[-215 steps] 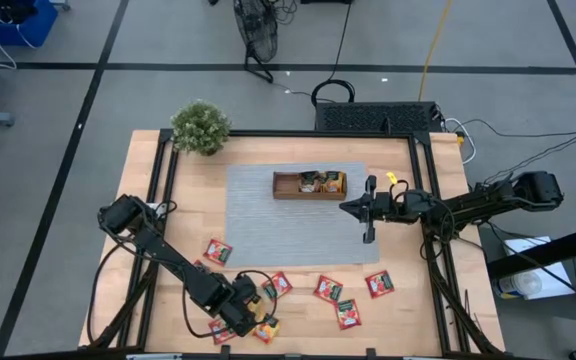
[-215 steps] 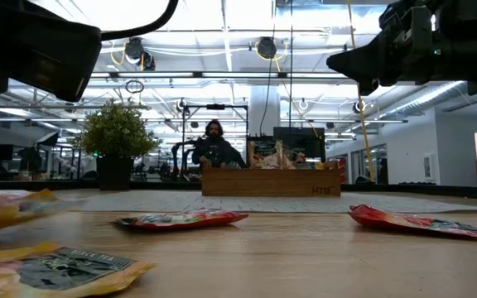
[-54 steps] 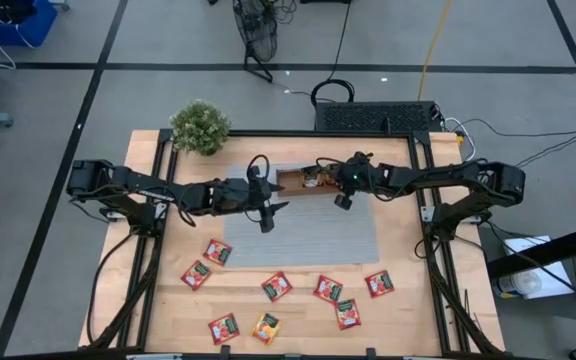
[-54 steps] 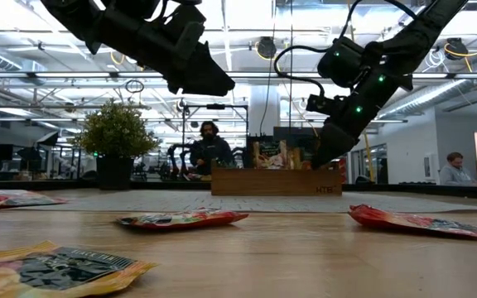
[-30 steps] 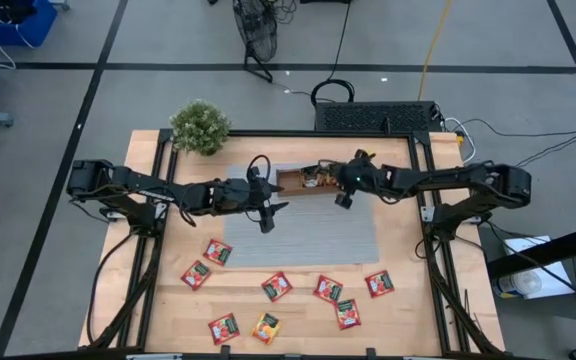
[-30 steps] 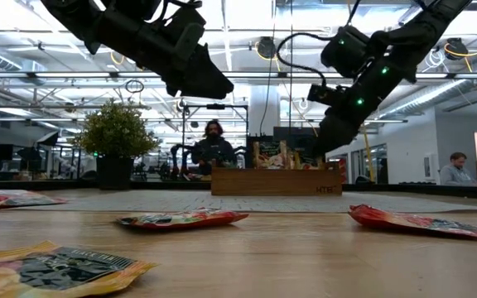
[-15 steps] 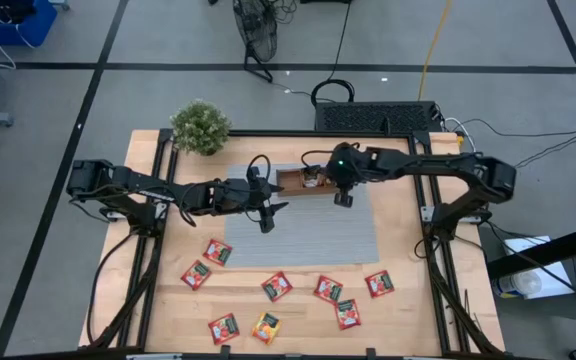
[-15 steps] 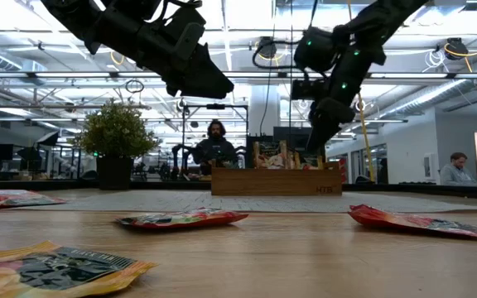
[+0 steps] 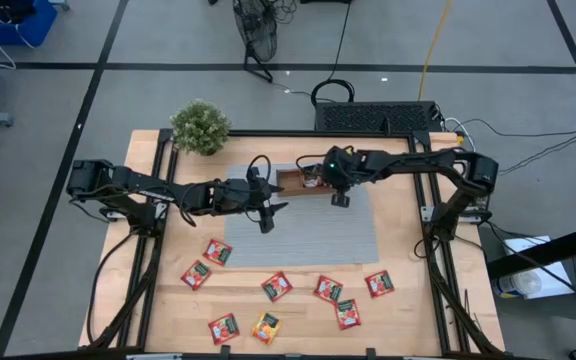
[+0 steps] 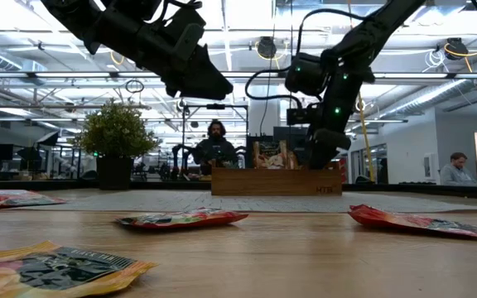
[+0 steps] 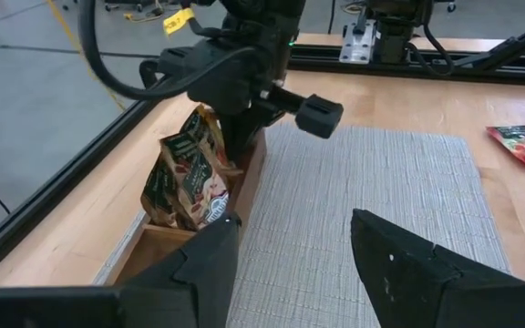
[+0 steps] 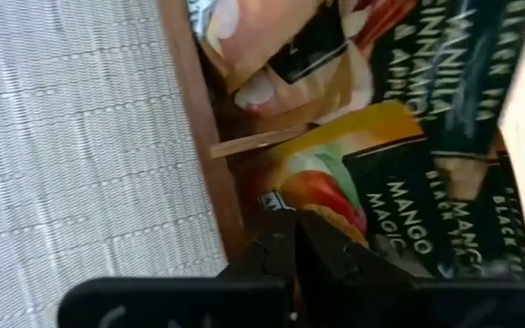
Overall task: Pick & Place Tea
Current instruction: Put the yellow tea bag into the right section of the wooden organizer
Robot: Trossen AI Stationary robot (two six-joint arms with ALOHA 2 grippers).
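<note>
Presently, right pincer (image 9: 339, 198) hangs over the wooden tray (image 9: 290, 191), fingers together and seemingly empty; a clean straight lift should keep the glossy upright packets (image 11: 190, 178) undisturbed. Left pincer (image 9: 265, 218) waits apart above the ribbed grey mat (image 9: 308, 235); flat crinkled tea packets (image 9: 328, 289) lie loose on the worktop (image 9: 408, 310).

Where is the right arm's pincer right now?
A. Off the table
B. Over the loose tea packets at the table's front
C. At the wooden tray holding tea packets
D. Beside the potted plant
C: the right pincer sits at the wooden tray, with the tea packets close before it.
</note>
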